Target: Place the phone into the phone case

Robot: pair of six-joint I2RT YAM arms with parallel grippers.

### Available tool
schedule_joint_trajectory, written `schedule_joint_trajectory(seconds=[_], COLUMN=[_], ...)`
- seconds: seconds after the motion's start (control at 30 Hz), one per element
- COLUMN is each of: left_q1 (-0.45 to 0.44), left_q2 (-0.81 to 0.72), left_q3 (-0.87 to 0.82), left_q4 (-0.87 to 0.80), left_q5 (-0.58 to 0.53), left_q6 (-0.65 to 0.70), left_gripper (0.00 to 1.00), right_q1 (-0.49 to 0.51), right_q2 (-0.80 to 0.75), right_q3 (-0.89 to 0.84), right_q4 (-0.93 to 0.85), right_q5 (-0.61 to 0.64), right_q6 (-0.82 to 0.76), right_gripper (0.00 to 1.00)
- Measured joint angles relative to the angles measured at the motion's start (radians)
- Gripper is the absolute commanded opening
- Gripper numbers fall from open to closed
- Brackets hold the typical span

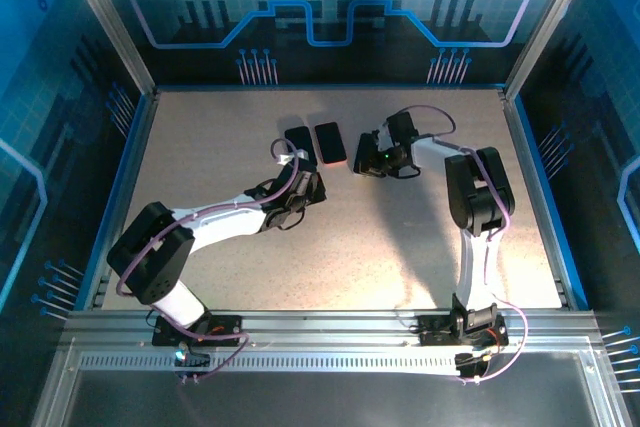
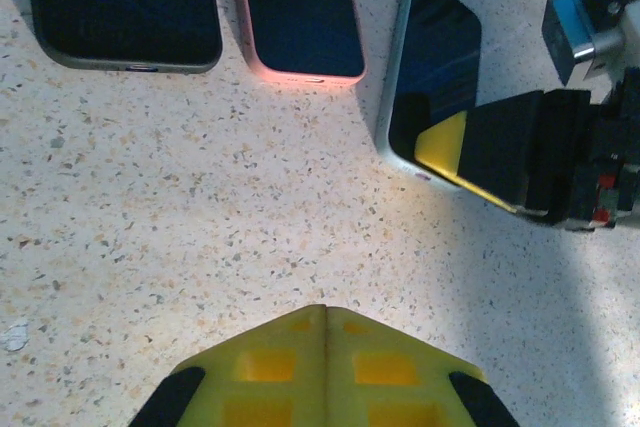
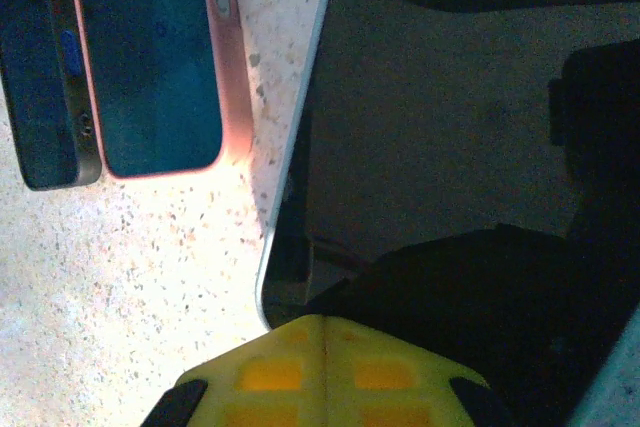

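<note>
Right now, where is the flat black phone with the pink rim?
In the top view, the pink-rimmed black phone lies at the table's far middle, between a dark grey-rimmed phone on its left and a pale-rimmed phone on its right.

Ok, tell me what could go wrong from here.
1. The shut right tool sits over one end of the pale-edged black phone; pressing could skid it across the speckled table instead of lifting it.
2. The pink-rimmed black phone and the dark grey-rimmed device lie close beside it, so a skidding phone might knock them askew.
3. The shut left tool points at the same spot; the arms could collide.
</note>
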Motion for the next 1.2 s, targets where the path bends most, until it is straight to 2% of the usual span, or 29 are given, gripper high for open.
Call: schedule_joint_trajectory(seconds=[0.43, 0.47, 0.5, 0.53, 0.57, 0.6, 0.63, 0.7, 0.93, 1.03, 1.2], left_q1=[0.000, 0.000, 0.000, 0.000, 0.001, 0.002, 0.005, 0.021, 0.204, 0.288, 0.395], left_q2=[-0.051, -0.060, -0.072, -0.085, -0.099, -0.117, -0.137, -0.178, -0.354, -0.394, -0.448], left_q3=[-0.020, -0.022, -0.025, -0.026, -0.026, -0.026, -0.026, -0.026, -0.056, -0.080, -0.178], left_q4=[-0.046, -0.052, -0.057, -0.069, -0.087, -0.107, -0.133, -0.185, -0.299, -0.312, -0.277], left_q5=[-0.036, -0.043, -0.052, -0.061, -0.075, -0.095, -0.119, -0.166, -0.304, -0.320, -0.337], left_q6=[0.014, 0.019, 0.026, 0.031, 0.040, 0.049, 0.053, 0.063, 0.184, 0.238, 0.344], left_gripper=[0.00, 0.05, 0.31, 0.51, 0.62, 0.87, 0.95, 0.99, 0.98, 0.99, 0.99], right_q1=[-0.045, -0.047, -0.047, -0.047, -0.047, -0.047, -0.047, -0.047, -0.061, -0.087, -0.115], right_q2=[0.044, 0.043, 0.037, 0.027, 0.008, -0.029, -0.076, -0.187, -0.555, -0.612, -0.616], right_q3=[0.112, 0.112, 0.112, 0.105, 0.090, 0.059, 0.020, -0.061, -0.331, -0.405, -0.506], right_q4=[-0.130, -0.131, -0.131, -0.129, -0.125, -0.115, -0.106, -0.089, 0.043, 0.081, 0.166], right_q5=[0.011, 0.011, 0.011, 0.012, 0.013, 0.016, 0.026, 0.050, 0.235, 0.329, 0.480], right_q6=[-0.123, -0.129, -0.132, -0.140, -0.144, -0.148, -0.153, -0.163, -0.233, -0.264, -0.314], right_gripper=[0.00, 0.06, 0.21, 0.45, 0.70, 1.00, 1.00, 1.00, 1.00, 1.00, 1.00])
